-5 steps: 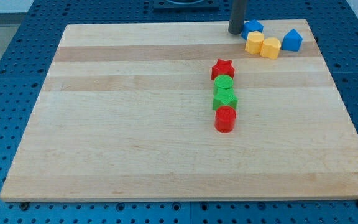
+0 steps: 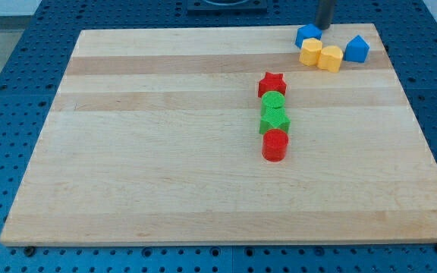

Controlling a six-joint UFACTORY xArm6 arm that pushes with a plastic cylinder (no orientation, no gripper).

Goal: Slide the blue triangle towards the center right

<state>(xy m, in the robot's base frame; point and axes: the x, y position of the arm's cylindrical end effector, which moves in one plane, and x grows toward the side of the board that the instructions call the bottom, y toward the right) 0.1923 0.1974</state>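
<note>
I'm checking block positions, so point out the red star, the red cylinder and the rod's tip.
red star [image 2: 272, 83], camera view, top face centre.
red cylinder [image 2: 275, 141], camera view, round top face.
my tip [image 2: 324, 27], camera view, rod's lower end, just above the blue blocks.

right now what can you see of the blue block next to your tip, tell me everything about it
The blue block is small, solid blue and matte, like plastic; its exact shape is hard to make out, angular with a flat top. It sits flat on the wooden board near the view's top right edge. My tip stands right at its upper right side, seemingly touching. A yellow block sits just below it, close or touching. A second blue block lies apart, to the right.
</note>
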